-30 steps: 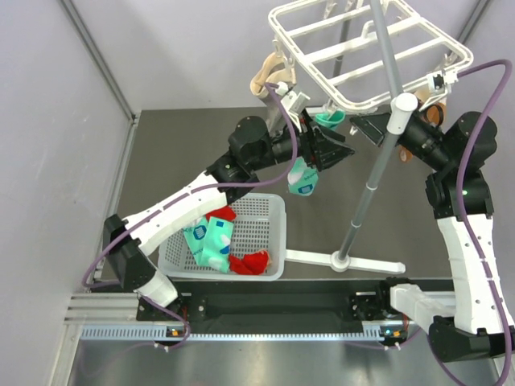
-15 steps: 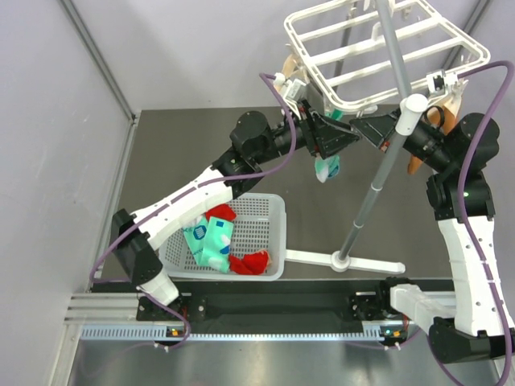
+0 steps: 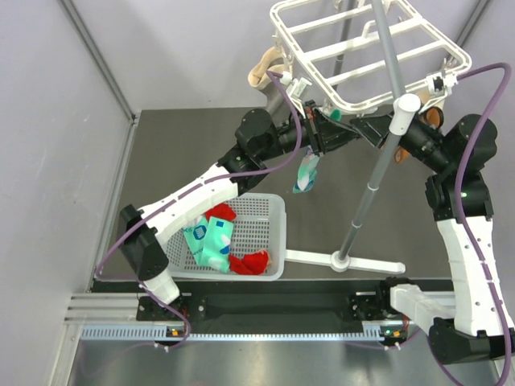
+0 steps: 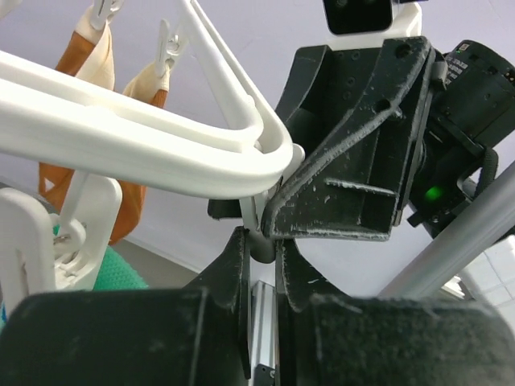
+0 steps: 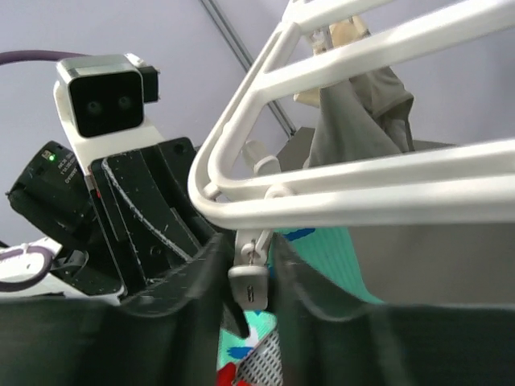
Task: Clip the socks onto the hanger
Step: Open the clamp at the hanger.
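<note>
The white hanger (image 3: 463,56) stands on its grey pole (image 3: 370,185). Both grippers meet under its near corner. My left gripper (image 3: 346,135) (image 4: 261,245) is shut, with a small grey clip end pinched between its tips. My right gripper (image 3: 364,126) (image 5: 256,257) hugs the dangling clip (image 5: 254,281) from both sides. A mint-green sock (image 3: 305,174) (image 5: 338,257) hangs just below that corner. More socks lie in the basket, a mint one (image 3: 211,240) and a red one (image 3: 251,262).
The white perforated basket (image 3: 269,211) sits near the left arm's base. The pole's white foot (image 3: 346,259) lies to its right. Beige socks (image 3: 264,71) and orange-brown socks (image 3: 434,117) hang from the hanger's far clips.
My left gripper has gone from open to shut under the hanger's corner. The hanger tilted right, then swung back. The hanging mint sock swung right and back left.
</note>
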Motion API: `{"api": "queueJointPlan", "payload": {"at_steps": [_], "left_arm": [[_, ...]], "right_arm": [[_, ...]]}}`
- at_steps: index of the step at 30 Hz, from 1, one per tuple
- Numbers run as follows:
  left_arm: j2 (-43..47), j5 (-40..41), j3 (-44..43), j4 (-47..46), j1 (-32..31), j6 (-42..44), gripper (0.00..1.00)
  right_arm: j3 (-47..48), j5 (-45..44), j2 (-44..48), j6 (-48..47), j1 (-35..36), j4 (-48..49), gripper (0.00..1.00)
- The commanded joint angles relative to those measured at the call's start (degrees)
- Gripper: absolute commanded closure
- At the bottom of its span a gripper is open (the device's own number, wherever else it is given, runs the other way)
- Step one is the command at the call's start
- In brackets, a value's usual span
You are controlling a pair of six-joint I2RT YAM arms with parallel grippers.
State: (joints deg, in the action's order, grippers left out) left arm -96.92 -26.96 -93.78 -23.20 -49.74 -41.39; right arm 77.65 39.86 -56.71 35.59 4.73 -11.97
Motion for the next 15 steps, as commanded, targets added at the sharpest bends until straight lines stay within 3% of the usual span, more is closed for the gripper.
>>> {"api": "queueJointPlan", "payload": {"at_steps": [1,2,3,6,13,15], "left_arm": [[1.3,3.3,-1.9,-2.6,0.3,3.7,1.00],[1.6,4.9,-1.7,-1.2,0.3,4.7,1.00],[1.8,5.4,-1.7,-0.4,0.2,7.1,1.00],[2.2,9.8,-2.1,4.0,-0.4,13.1,1.00],[2.4,25.3,-2.6,9.9,-6.3,30.9,1.00],[2.5,28.2,-1.4,9.4,-7.2,33.3,1.00]], "right_arm": [[1.7,-0.3,1.6,-2.4,0.8,-3.4,0.67],[2.8,-2.7,1.6,-2.9,0.7,-4.5,0.60],[3.3,-4.2,1.7,-3.5,0.8,-5.9,0.46],[5.1,-9.9,2.0,-3.7,0.8,-9.4,0.32],[8.8,-14.8,-0.3,-4.3,0.8,-15.1,0.32],[9.5,-15.1,-0.9,-4.6,0.8,-16.1,0.37]]}}
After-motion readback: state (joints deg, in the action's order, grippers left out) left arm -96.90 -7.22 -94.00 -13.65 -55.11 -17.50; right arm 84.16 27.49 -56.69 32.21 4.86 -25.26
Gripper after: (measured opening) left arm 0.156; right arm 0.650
